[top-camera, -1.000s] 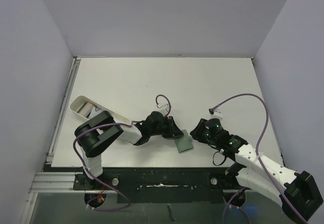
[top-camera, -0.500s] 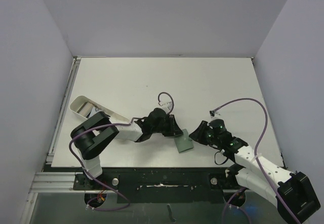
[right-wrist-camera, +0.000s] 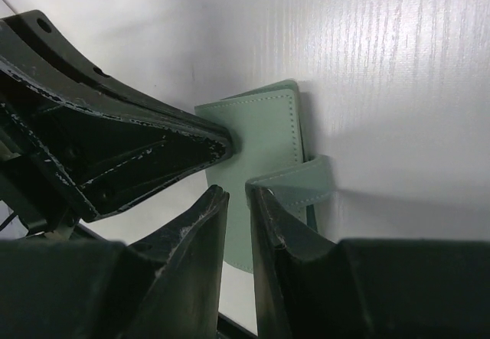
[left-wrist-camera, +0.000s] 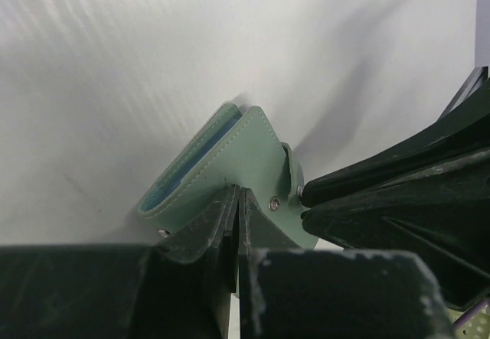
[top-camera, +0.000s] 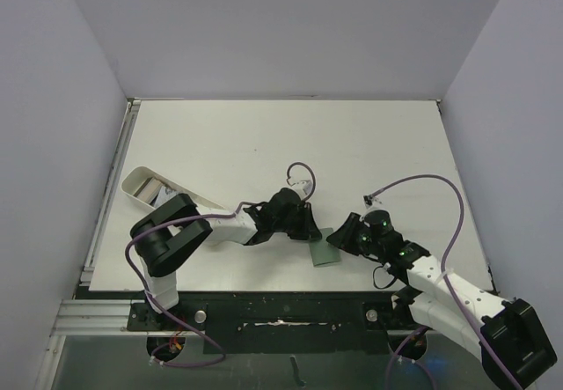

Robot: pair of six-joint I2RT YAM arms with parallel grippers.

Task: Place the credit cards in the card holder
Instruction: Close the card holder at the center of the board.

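So the robot's at the "get it open" stage. The card holder (left-wrist-camera: 230,159) lies folded on the table (top-camera: 352,143), right at the tips of both grippers, with a sliver of blue lining peeking out along the edge away from the left fingers. The left gripper (left-wrist-camera: 236,205) has its fingers pressed together at the near edge of the cover; can't tell if a layer of leather is actually pinched. The right gripper (right-wrist-camera: 239,201) shows just a narrow gap, tips over the green cover with the snap tab (right-wrist-camera: 298,180) just beside one of them. Holding it or only touching? Can't tell.

No credit cards visible near the fingers, so loading hasn't begun. Next move probably needs 1 gripper pinning the holder while the other peels the tab and cover up; it looks thin and floppy, and the smooth surface may let it slide.

Table's plain white, faintly ribbed. Pale grey-lilac walls (top-camera: 290,29) on 3 sides. A white tray (top-camera: 141,179) sits well away from the fingers.
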